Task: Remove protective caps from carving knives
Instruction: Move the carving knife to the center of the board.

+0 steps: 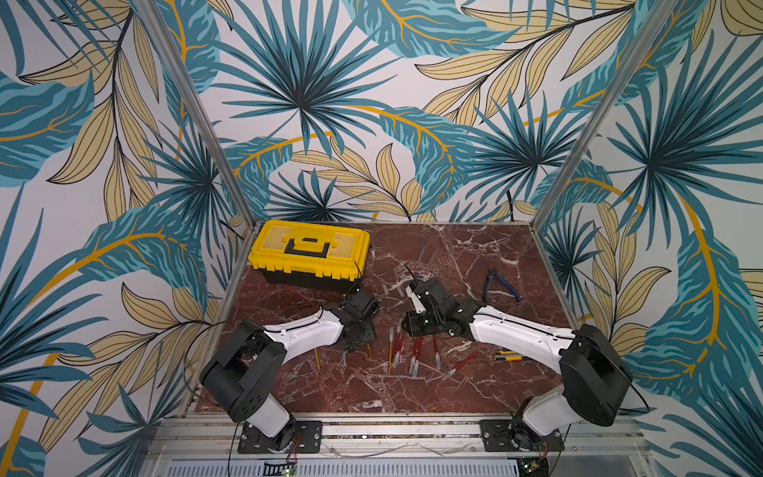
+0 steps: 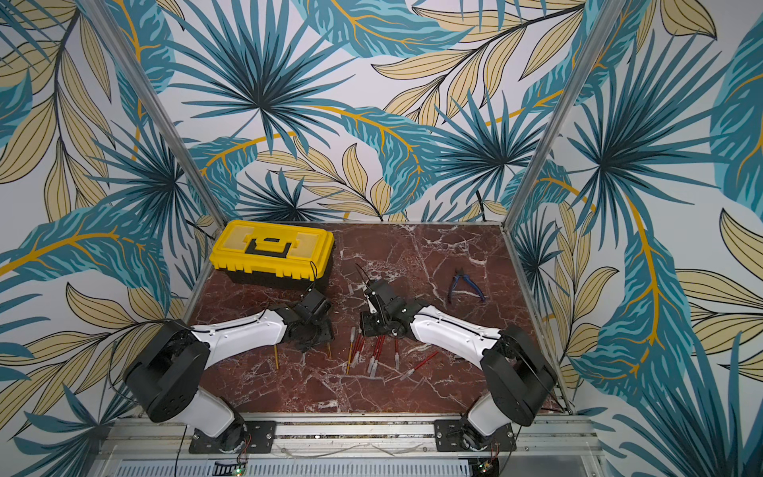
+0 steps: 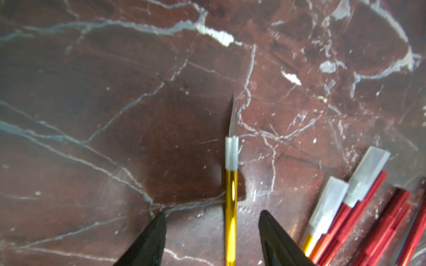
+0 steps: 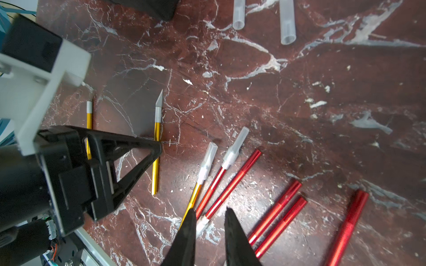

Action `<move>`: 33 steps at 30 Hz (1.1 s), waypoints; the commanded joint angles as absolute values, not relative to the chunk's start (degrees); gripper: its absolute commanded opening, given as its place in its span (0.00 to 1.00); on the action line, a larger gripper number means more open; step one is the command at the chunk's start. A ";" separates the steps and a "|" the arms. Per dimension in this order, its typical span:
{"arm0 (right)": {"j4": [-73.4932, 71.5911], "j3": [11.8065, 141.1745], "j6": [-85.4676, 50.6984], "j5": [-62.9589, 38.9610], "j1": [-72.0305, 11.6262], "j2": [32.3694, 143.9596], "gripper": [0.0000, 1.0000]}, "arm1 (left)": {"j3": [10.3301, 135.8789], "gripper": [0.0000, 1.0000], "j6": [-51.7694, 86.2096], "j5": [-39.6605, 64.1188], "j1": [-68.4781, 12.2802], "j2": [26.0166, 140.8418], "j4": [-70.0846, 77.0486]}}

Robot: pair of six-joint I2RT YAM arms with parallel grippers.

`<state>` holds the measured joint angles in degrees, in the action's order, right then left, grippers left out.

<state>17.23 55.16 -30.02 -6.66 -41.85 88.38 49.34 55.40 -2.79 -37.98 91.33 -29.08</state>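
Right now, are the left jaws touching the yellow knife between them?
Apart. The left wrist view shows the yellow knife lying between the open left jaws, with a clear gap on each side.

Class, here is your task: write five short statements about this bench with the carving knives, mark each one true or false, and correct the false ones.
1. The yellow toolbox is closed. True.
2. The yellow knife lying in the gap of the left gripper wears a cap. False: its blade is bare.
3. Two loose caps lie on the table, off any knife. True.
4. The blue pliers are inside the toolbox. False: they lie out on the table.
5. Every red-handled knife is uncapped. False: in the right wrist view, one red knife wears a cap.
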 commanded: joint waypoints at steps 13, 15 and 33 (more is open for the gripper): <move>13.01 51.57 -31.11 -10.19 -40.69 85.54 0.25 | 52.30 0.36 55.82 -6.06 -38.67 97.55 -35.60; 13.04 51.43 -31.20 -10.61 -40.58 85.45 0.25 | 52.05 0.34 55.42 -6.17 -38.67 97.87 -35.86; 8.54 52.01 -33.04 -14.47 -40.48 88.45 0.25 | 42.62 0.13 49.84 -7.52 -31.95 87.76 -39.11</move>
<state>9.91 52.12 -32.25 -12.84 -40.58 87.02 46.19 52.01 -7.16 -33.89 88.60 -34.39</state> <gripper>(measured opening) 0.248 0.129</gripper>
